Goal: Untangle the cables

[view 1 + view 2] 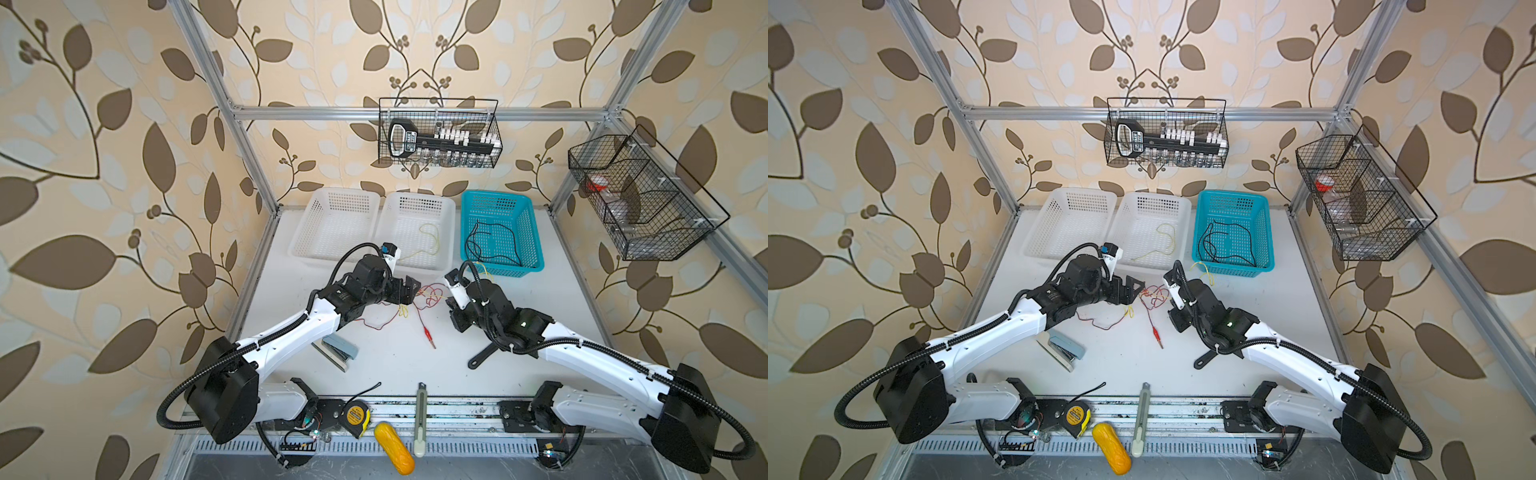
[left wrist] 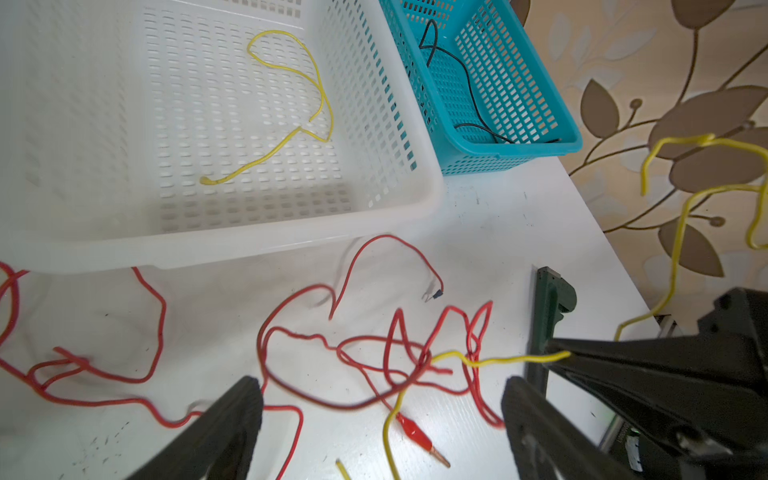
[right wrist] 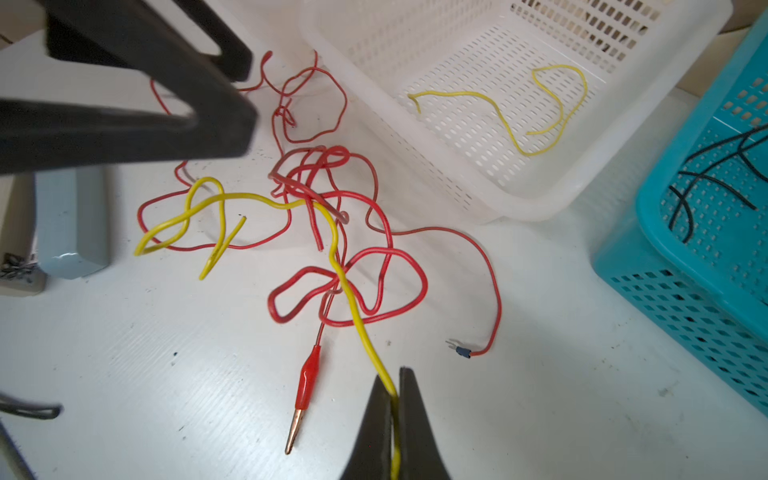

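Left gripper (image 2: 382, 388): the jaws are being held wide apart with nothing gripped; it is being positioned at 9 o'clock of the tangle, with red loops lying below its fingers.
Right gripper (image 3: 393, 384): the jaws are being pressed together on the yellow cable; it is being positioned at 3 o'clock of the tangle.
Red cables (image 3: 353, 270): a knotted heap of loops is lying on the white table (image 1: 415, 365) near its middle, between the two grippers.
Yellow cable (image 3: 360, 330): it is being pinched by the right gripper and is being led through the red loops toward 9 o'clock, ending there in a loose loop.
Alligator clip (image 3: 306, 380): a red one is lying on the table at 6 o'clock of the tangle, with its metal tip being pointed to 6 o'clock.
Second yellow cable (image 2: 322, 97): it is lying alone in the white basket (image 2: 249, 249) at 12 o'clock of the tangle.
Black cable (image 2: 468, 79): it is lying in the teal basket (image 2: 519, 148) at 1 o'clock of the tangle.
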Controlling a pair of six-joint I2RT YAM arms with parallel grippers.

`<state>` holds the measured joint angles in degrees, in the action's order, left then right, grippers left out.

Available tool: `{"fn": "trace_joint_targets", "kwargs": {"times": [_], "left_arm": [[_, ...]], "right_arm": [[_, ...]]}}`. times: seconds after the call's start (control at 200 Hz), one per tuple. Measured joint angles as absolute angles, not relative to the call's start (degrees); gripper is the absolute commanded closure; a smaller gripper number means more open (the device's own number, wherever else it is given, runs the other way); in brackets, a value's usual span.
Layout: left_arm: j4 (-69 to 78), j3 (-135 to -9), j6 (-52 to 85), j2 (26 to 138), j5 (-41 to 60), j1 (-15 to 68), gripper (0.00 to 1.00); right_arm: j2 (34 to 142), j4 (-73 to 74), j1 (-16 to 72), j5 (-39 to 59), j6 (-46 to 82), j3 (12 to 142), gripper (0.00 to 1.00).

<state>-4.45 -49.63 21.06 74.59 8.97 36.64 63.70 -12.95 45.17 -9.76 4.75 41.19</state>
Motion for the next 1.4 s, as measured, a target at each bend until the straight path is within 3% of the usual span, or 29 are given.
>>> {"fn": "trace_joint_targets", "kwargs": {"times": [0.155, 0.545, 0.83, 1.075, 1.195, 1.305, 1.399], "left_arm": [[-4.51, -49.87, 21.54, 77.87, 10.57, 36.64, 0.17], [-4.25, -49.89, 21.47, 80.55, 14.74, 36.64, 0.52], [-4.01, -49.89, 21.45, 80.62, 15.18, 36.64, 0.59], [-2.74, -50.15, 21.61, 83.35, 17.15, 36.64, 0.71], [-2.0, -50.41, 21.89, 85.32, 17.93, 36.64, 0.81], [-1.65, -50.57, 22.57, 85.89, 18.06, 36.64, 1.0], [-1.69, -50.59, 22.65, 85.89, 17.89, 36.64, 1.0]], "right_arm": [[63.86, -11.33, 47.33, -8.91, 3.33, 41.21, 1.0], [66.32, -10.81, 48.27, -10.41, 2.66, 41.21, 1.0], [66.61, -10.81, 48.27, -12.27, 2.5, 41.21, 1.0], [66.61, -10.83, 48.27, -12.25, 1.93, 41.23, 1.0], [66.61, -10.83, 48.27, -12.23, 1.83, 41.23, 1.0], [66.61, -10.83, 48.27, -12.32, 1.63, 41.23, 1.0], [66.61, -10.83, 48.27, -12.73, 1.45, 41.23, 1.0]]}}
